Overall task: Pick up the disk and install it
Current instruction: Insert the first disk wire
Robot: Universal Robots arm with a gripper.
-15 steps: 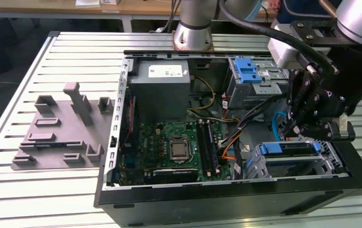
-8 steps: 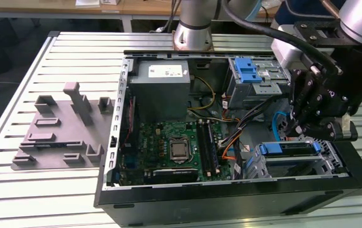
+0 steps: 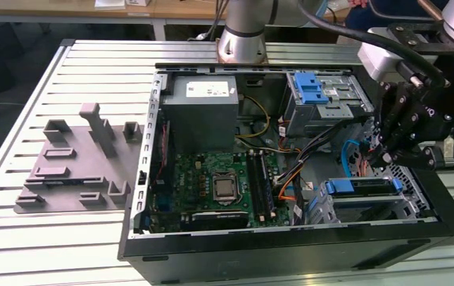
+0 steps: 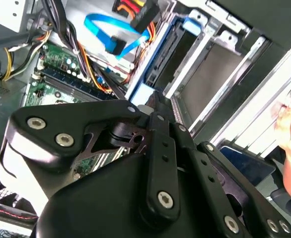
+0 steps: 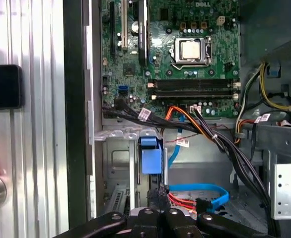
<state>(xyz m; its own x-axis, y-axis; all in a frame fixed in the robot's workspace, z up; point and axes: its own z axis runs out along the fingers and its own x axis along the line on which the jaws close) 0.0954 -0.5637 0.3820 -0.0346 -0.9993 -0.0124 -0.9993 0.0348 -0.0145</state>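
Observation:
The disk (image 3: 360, 186) sits in the lower drive cage of the open computer case (image 3: 291, 247), at the exterior view's right, with its blue carrier rail facing up. In the first wrist view the carrier's blue tab (image 5: 152, 154) stands out from the bay. My gripper (image 3: 383, 158) hangs just above the cage, a little apart from the disk. In the first wrist view the gripper (image 5: 160, 194) looks shut, with its fingertips close to the blue tab and nothing between them. The black finger linkage (image 4: 160, 163) fills much of the second wrist view, with the cage (image 4: 195, 59) beyond it.
Inside the case are a grey power-supply box (image 3: 203, 113), a motherboard (image 3: 211, 185), bundled cables (image 5: 220, 144) and a blue flat cable (image 5: 205, 191). A grey fixture plate (image 3: 76, 161) lies on the slatted table. A person's hand (image 4: 290, 129) is beside the case near a dark flat device (image 5: 4, 87).

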